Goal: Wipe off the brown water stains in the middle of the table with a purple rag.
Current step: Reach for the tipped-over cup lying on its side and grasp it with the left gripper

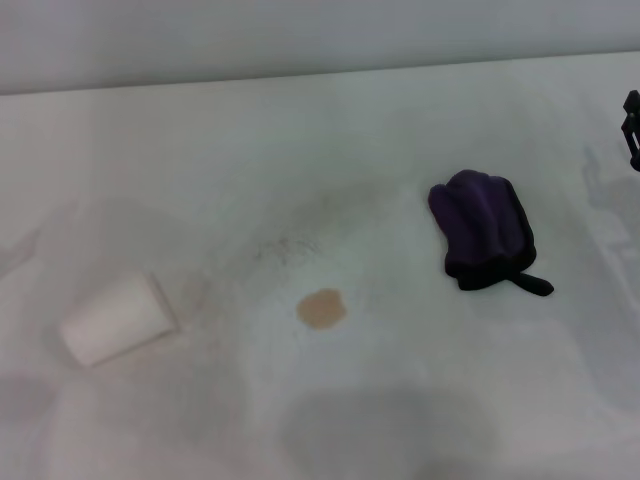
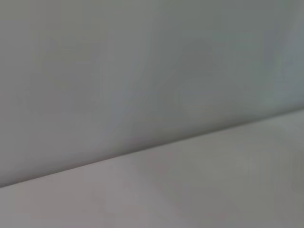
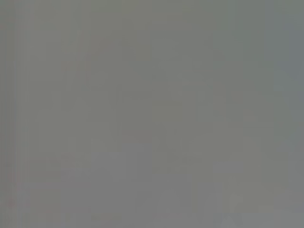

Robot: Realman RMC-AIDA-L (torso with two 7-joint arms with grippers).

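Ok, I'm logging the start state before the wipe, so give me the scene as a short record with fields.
table: white table, faint grey smudges
stain: small brown stain near the middle, not yet wiped
rag: purple rag bunched, lying to the right of the stain, apart from it, nothing holding it
cup: white paper cup lying on its side, left of the stain
right gripper: right gripper barely showing at the right edge, away from the rag
left gripper: not in view

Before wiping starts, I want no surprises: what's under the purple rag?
The purple rag lies bunched on the white table, apart from the brown stain. Whatever it covers is hidden.
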